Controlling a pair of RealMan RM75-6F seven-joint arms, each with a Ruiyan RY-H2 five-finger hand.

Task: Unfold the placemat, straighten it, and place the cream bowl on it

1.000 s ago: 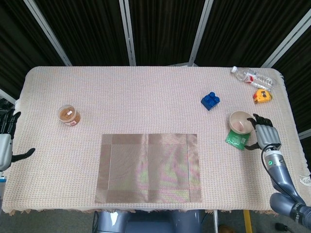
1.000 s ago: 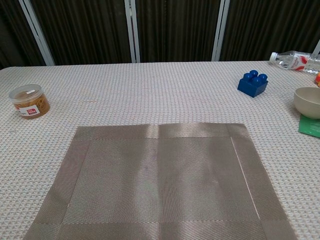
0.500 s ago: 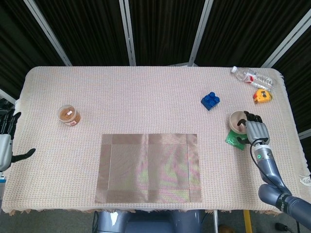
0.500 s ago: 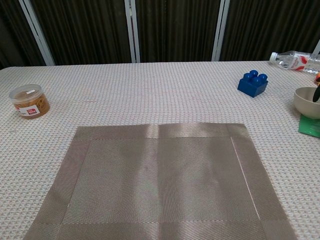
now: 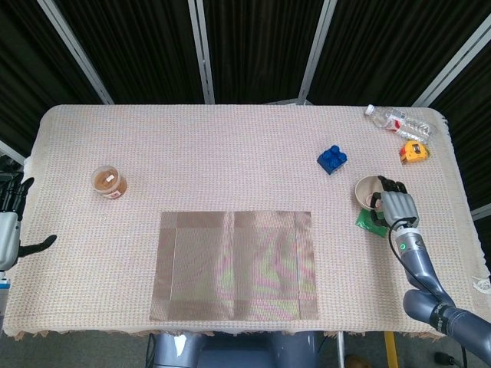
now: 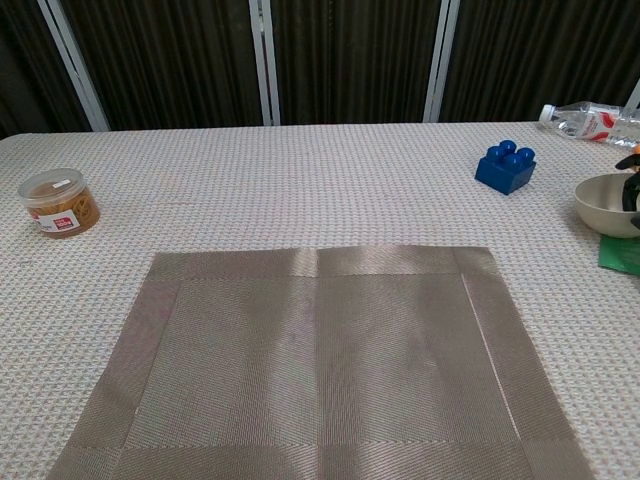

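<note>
My left hand (image 5: 8,222) hung off the table's left edge, well apart from everything on the cloth; fingers spread, nothing in them.

Small tub (image 5: 109,182) with a brown filling and red label stood upright near the left side of the table (image 5: 230,146), clear of the mat.

Placemat (image 5: 234,265) lay flat and fully unfolded at the near middle edge, its borders roughly square to the table; faint crease lines ran across it in the chest view (image 6: 320,360). Nothing rested on it.

Blue toy block (image 5: 332,159) sat right of centre, further back than the mat.

Cream bowl (image 5: 369,192) was at the right side, well apart from the placemat, upright or slightly tilted, partly over a green packet (image 5: 370,221). My right hand (image 5: 393,207) was at the bowl's right rim, fingers (image 5: 381,201) curled over the edge into the bowl, gripping it. In the chest view only dark fingertips (image 6: 632,175) showed at the frame edge against the bowl (image 6: 603,205).

Yellow tape measure (image 5: 414,152) and a lying plastic bottle (image 5: 400,121) were at the far right corner.
</note>
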